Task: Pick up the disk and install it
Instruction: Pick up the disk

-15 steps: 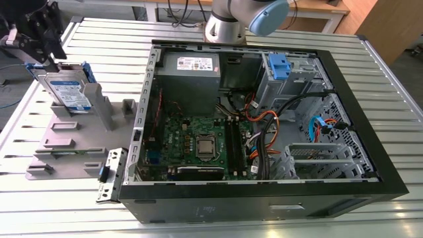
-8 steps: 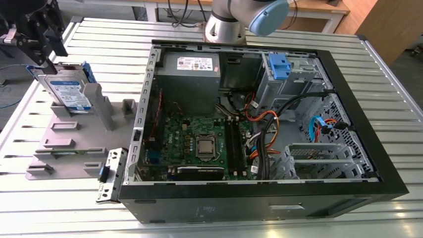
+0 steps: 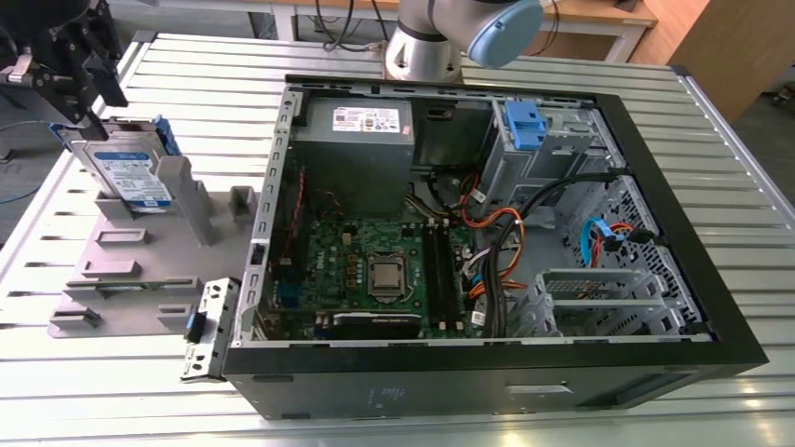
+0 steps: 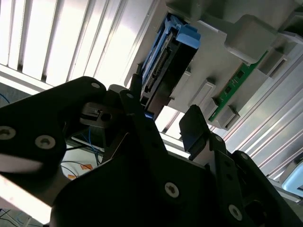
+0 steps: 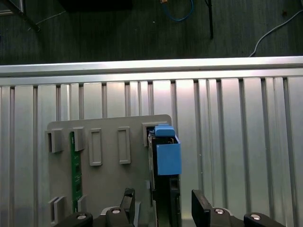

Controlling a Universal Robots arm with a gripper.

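The disk [image 3: 129, 175], silver with a white-and-blue label and a blue rail frame, stands on edge in a slot of the grey holder plate [image 3: 130, 275] at the exterior view's left, outside the computer case. My black gripper [image 3: 100, 112] hangs just above its upper end. In the first wrist view the gripper [image 5: 163, 203] is open, one finger on each side of the disk [image 5: 165, 161] with a gap on both sides. The second wrist view shows the disk [image 4: 165, 61] beyond the fingertips [image 4: 194, 125].
The open computer case [image 3: 279, 233] lies at the centre with a motherboard [image 3: 372, 270], a grey power-supply box [image 3: 354, 121], a metal cage with a blue clip [image 3: 528, 126] and loose cables. A green board [image 5: 75, 170] stands in another holder slot. The ribbed metal table [image 3: 125, 372] lies underneath.
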